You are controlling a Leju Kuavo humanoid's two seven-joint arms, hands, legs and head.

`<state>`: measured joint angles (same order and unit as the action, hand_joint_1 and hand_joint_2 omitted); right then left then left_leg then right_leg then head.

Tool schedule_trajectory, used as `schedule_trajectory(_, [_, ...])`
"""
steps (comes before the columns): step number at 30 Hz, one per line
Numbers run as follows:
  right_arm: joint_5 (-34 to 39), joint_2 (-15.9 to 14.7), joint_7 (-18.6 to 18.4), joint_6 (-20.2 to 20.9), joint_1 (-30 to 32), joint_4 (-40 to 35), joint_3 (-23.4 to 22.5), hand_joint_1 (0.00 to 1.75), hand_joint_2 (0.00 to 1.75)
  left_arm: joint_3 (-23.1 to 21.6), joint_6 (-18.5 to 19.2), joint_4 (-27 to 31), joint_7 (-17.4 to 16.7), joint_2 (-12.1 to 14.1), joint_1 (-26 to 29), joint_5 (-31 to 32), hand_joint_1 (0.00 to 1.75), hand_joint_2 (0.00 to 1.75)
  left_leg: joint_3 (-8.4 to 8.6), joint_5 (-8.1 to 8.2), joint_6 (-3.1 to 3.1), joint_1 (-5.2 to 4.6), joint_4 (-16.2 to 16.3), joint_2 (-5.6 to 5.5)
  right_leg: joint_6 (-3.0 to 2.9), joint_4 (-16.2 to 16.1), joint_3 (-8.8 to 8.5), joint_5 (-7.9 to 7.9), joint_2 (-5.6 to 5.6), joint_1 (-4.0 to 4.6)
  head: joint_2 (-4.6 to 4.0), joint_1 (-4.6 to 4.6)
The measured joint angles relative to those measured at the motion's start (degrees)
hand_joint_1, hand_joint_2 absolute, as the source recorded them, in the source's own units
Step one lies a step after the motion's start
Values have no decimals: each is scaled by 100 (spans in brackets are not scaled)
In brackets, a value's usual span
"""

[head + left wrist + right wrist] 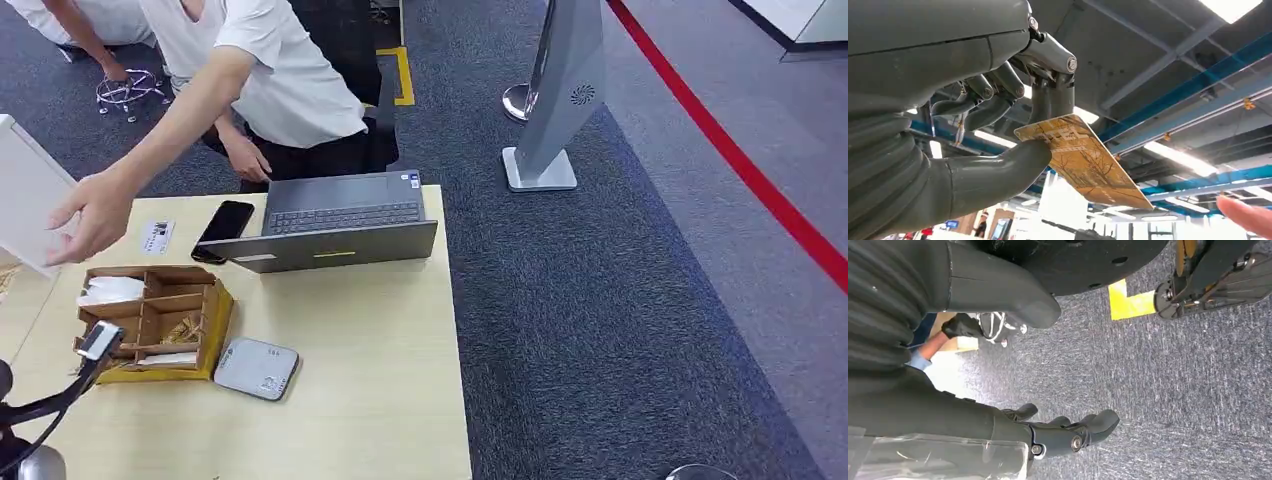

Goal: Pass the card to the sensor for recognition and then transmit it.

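At the table's near-left corner the left hand (60,395) holds the card (97,340) raised over the wooden organizer (160,325); left wrist view shows the card (1083,160) pinched by one short end between thumb and fingers (1053,100), most of it sticking out free. Grip is shallow, so the likely risk is the card pivoting or slipping out during the handover, caused by a tug before the fingers let go, or by an early release with nobody holding it. A person's hand (95,215) reaches over the table's far-left side toward the card, not touching it, with a fingertip (1248,217) near the card's free end in the wrist view; a bump between the two hands is possible. Dropped, the card would probably land in the organizer compartments or on the table (380,360). The grey sensor pad (257,368) lies flat just beside the organizer, on the robot's right of it. Farther back sit a laptop (340,225), a black phone (224,228) and a small label (157,236); a white board (25,190) stands at the left edge close to the person's hand. Right hand (1068,432) hangs over grey carpet, fingers nearly straight and open, holding nothing.
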<state>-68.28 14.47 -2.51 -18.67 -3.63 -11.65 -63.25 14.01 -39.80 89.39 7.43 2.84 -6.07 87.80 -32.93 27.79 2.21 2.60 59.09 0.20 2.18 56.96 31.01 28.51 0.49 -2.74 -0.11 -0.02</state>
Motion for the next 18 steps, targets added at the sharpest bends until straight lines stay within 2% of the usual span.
schedule_trajectory(5, [-98,-2,26,94,-2,0,17,0,175,-85,2,-538,-653,378,-320,13,175,175,4,-1,1,3,0,6,-2,2,2,-2,5,2,0,-2])
schedule_trajectory(10, [-98,-2,28,101,-4,0,33,0,175,-179,0,-809,-703,562,-427,15,175,175,2,-1,0,1,0,8,-1,1,2,-2,10,0,0,0])
schedule_trajectory(18, [-98,-2,26,101,-4,0,35,0,175,-216,0,-979,-706,660,-485,15,175,175,2,0,1,1,0,8,-1,0,6,-1,9,1,0,-2])
